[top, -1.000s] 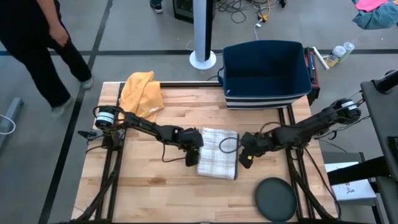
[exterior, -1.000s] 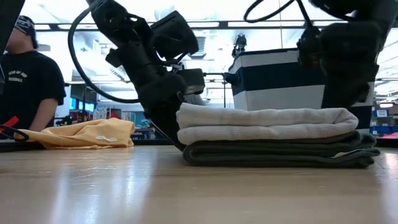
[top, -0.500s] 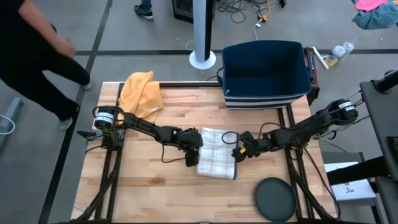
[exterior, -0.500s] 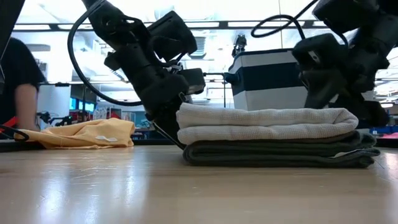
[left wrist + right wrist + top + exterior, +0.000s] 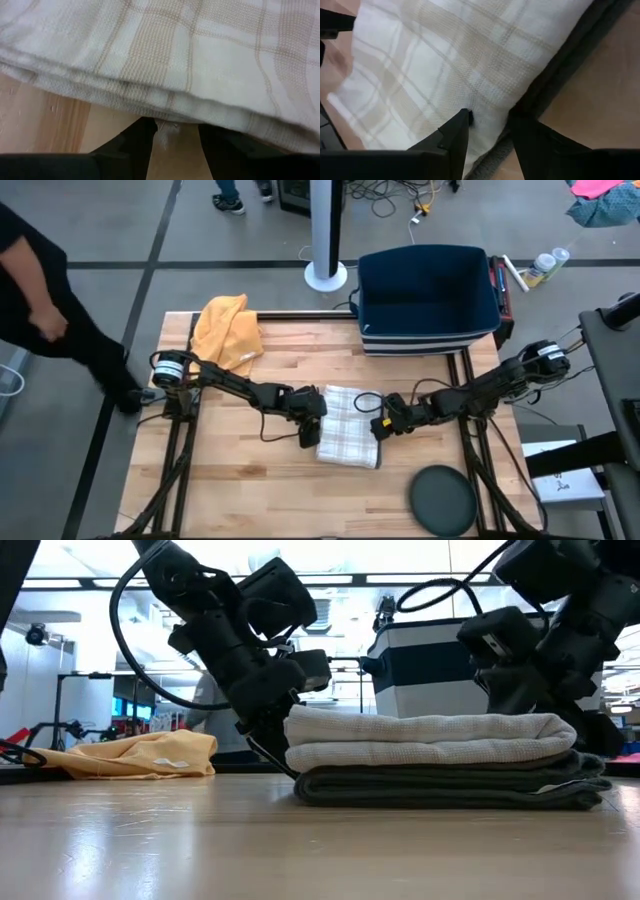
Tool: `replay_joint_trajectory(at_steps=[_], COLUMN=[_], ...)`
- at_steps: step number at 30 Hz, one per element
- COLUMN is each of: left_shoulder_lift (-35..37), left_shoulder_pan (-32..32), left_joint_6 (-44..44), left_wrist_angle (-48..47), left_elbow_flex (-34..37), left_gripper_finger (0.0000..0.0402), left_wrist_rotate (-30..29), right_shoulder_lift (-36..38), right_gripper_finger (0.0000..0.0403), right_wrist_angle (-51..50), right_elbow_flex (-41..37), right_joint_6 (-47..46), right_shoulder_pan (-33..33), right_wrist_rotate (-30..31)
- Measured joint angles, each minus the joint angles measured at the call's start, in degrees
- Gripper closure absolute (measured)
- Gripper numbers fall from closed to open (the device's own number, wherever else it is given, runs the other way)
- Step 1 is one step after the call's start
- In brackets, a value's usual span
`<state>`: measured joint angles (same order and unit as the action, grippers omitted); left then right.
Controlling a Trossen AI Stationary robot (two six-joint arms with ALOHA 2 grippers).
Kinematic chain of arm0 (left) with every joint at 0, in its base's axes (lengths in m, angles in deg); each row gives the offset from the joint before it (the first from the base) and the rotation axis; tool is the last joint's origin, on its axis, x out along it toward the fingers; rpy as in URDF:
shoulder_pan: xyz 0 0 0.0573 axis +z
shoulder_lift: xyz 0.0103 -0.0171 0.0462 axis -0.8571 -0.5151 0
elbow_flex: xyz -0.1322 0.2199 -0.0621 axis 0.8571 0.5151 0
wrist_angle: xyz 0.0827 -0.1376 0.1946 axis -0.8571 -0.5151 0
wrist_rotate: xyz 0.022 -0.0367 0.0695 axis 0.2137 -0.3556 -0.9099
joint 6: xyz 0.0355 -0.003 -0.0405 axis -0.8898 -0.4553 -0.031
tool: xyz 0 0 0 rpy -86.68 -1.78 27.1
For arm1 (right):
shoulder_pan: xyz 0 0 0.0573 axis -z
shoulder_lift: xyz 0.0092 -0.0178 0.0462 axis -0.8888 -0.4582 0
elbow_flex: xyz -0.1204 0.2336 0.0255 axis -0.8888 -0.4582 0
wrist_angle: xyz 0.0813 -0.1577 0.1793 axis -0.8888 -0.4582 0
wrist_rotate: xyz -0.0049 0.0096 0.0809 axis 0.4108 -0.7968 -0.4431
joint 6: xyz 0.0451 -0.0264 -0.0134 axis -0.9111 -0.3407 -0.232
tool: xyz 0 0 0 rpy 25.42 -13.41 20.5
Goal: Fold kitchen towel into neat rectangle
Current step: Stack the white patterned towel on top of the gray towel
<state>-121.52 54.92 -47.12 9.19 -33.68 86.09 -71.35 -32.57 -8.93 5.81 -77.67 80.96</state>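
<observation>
High view, towel: the plaid kitchen towel [image 5: 350, 426] lies folded into a compact rectangle near the middle of the wooden table [image 5: 230, 490], between the two arms.
Low view, towel: it [image 5: 430, 740] shows as stacked layers, pale waffle-weave folds on top of a darker grey-green fold, lying flat on the table [image 5: 200, 850].
Left gripper: the left gripper [image 5: 309, 430] sits at the towel's left edge, low against the table; in the left wrist view its two dark fingers [image 5: 132, 145] stand a narrow gap apart at the folded edge of the towel [image 5: 190, 60], with a small bit of cloth edge between them. Whether they pinch it cannot be told.
Right gripper: the right gripper [image 5: 381, 426] is at the towel's right edge; in the right wrist view its fingers [image 5: 455, 132] are narrowly apart, straddling the towel's [image 5: 445, 65] border where the pale layer meets the dark one. A firm grip cannot be told.
Other cloth: a crumpled yellow cloth [image 5: 228, 328] lies at the table's far left corner, well apart from the towel.
Bin: a dark blue bin [image 5: 428, 298] stands at the far edge of the table.
Disc: a round dark disc [image 5: 443, 500] lies near the table's front right corner.
Person: a person in dark clothes [image 5: 45, 300] is on the floor to the left of the table.
</observation>
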Motion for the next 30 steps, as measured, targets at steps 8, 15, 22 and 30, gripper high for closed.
replay_joint_trajectory(at_steps=[8,15,22,30], left_shoulder_lift=[0.0,0.0,0.0,0.0], left_shoulder_pan=[0.0,0.0,0.0,0.0], left_joint_6=[0.0,-0.02,-0.57,-0.64], left_wrist_angle=[0.0,-0.02,0.0,0.0], left_elbow_flex=[0.0,0.0,0.0,0.0], left_gripper_finger=[0.0249,0.0249,0.0249,0.0249], left_wrist_rotate=[0.02,0.04,0.04,0.04], right_shoulder_lift=[2.52,3.66,3.58,3.18], right_gripper_finger=[0.0275,0.0275,0.0285,0.0287], right_wrist_angle=[1.11,0.73,-1.73,-4.64], right_elbow_flex=[0.0,1.29,2.67,2.27], right_joint_6=[-0.18,-0.6,-0.66,-2.59], right_shoulder_pan=[0.0,-0.02,-0.02,-0.02], right_wrist_rotate=[0.0,-0.12,-0.27,-0.24])
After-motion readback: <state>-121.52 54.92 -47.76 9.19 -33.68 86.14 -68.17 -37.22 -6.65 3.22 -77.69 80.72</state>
